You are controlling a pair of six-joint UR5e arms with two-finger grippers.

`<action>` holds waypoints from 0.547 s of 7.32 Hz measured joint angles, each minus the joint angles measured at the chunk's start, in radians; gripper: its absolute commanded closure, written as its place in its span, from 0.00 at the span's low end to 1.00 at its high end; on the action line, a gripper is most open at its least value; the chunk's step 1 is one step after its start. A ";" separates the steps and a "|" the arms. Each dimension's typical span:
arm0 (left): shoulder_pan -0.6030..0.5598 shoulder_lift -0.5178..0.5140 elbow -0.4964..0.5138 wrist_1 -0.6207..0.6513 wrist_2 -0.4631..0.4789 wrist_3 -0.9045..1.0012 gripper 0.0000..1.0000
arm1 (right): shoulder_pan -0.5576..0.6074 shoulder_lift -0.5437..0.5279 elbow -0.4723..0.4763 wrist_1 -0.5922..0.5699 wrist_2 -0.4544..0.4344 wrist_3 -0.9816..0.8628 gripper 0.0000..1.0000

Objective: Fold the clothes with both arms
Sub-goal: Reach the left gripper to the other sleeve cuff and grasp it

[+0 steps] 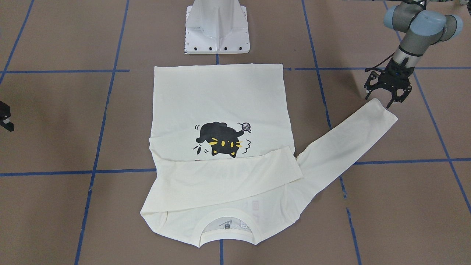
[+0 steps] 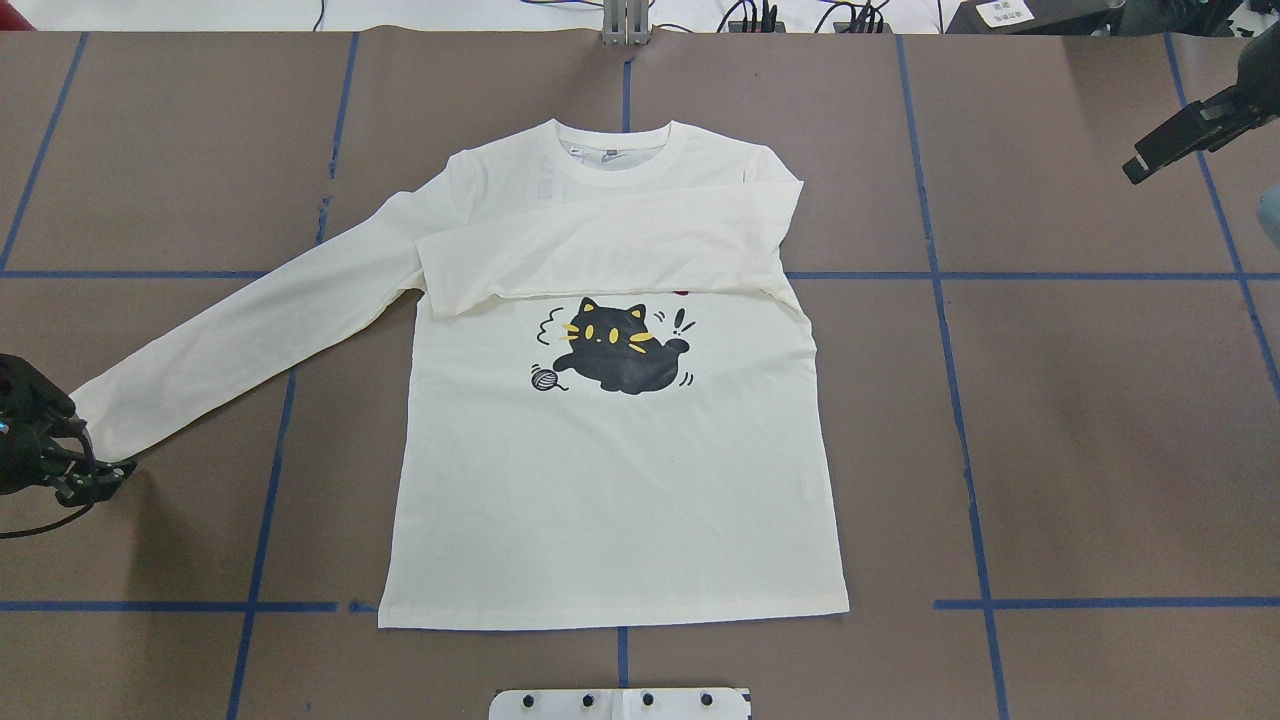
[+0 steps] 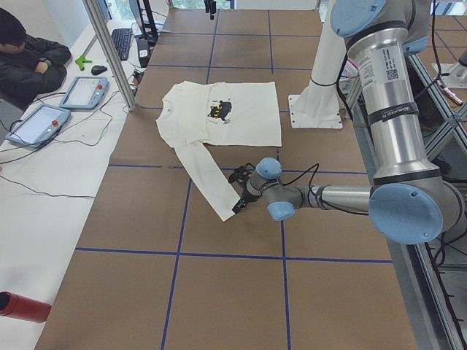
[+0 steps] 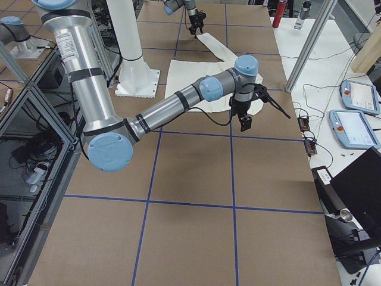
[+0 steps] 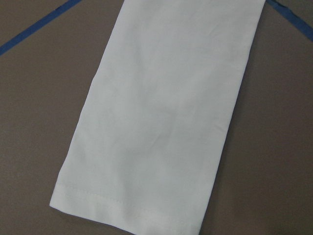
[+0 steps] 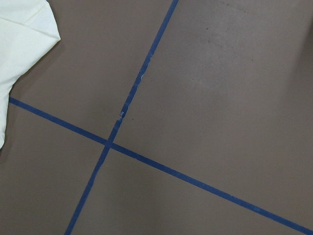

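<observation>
Long-sleeved T-shirt [image 2: 610, 480] lying flat on the brown table [image 2: 1050, 450], cat print [image 2: 610, 345] facing up, hem toward the white pedestal base [image 1: 217, 29] and ribbed collar [image 2: 615, 155] on the far side. The sleeve on the robot's right [image 2: 600, 250] is folded across the chest and covers the area just above the print. The other sleeve [image 2: 250, 330] stretches diagonally outward to the robot's left.

You will find the left gripper [image 1: 378, 101] at the end of this outstretched sleeve, fingers spread apart and pointing down at the cuff [image 5: 127, 205]. Whether they touch the cloth cannot be told. The right gripper [image 2: 1180, 140] hangs over bare table well apart from the shirt. Its wrist view shows only a corner of cream cloth and crossing blue tape lines [image 6: 122, 112], and you cannot tell how its fingers stand.

Beyond the table's far edge are two teach pendants [image 3: 84, 91], a seated person [image 3: 25, 62] and a red cylinder [image 3: 22, 306].
</observation>
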 measured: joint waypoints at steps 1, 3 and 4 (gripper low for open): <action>0.000 -0.003 0.003 -0.001 0.001 0.001 1.00 | 0.000 0.000 0.000 -0.001 0.000 0.000 0.00; -0.002 -0.002 -0.002 -0.003 0.001 0.001 1.00 | 0.000 0.000 0.001 0.000 0.000 0.000 0.00; -0.005 0.000 -0.015 -0.006 0.001 0.002 1.00 | 0.000 -0.001 -0.002 0.000 0.000 -0.001 0.00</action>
